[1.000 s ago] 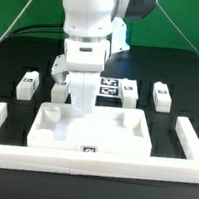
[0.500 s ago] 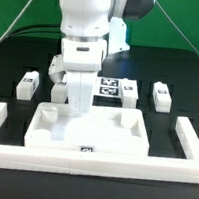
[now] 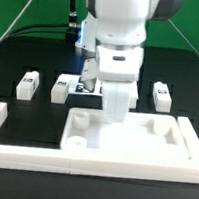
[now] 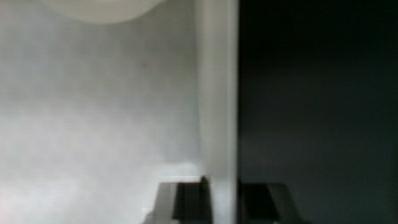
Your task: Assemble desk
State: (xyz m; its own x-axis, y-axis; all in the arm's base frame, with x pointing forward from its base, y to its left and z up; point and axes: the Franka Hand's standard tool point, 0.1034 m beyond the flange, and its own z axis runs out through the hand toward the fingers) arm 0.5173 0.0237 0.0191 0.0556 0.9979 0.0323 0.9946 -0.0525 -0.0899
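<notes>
I see four loose parts on the black table behind the tray: one leg far out on the exterior view's left, a second leg next to it, a third leg mostly hidden by the gripper, and a fourth leg on that view's right. All four stand apart from the tabletop. The arm blocks most of the marker board, and only a sliver of its tags shows beside the wrist. The white frame borders the work area on the front and both sides, and the tabletop's front edge lies right against the frame's front bar.

The tabletop lies flat, open side up, and holds only its own round corner sockets.

The gripper stands over the tabletop's back rim. In the wrist view the fingers sit on either side of the thin rim wall, so the jaws are closed on it.

Compared with half a second ago, the arm and tabletop have both slid together towards the exterior view's right. This uncovers the second leg.
</notes>
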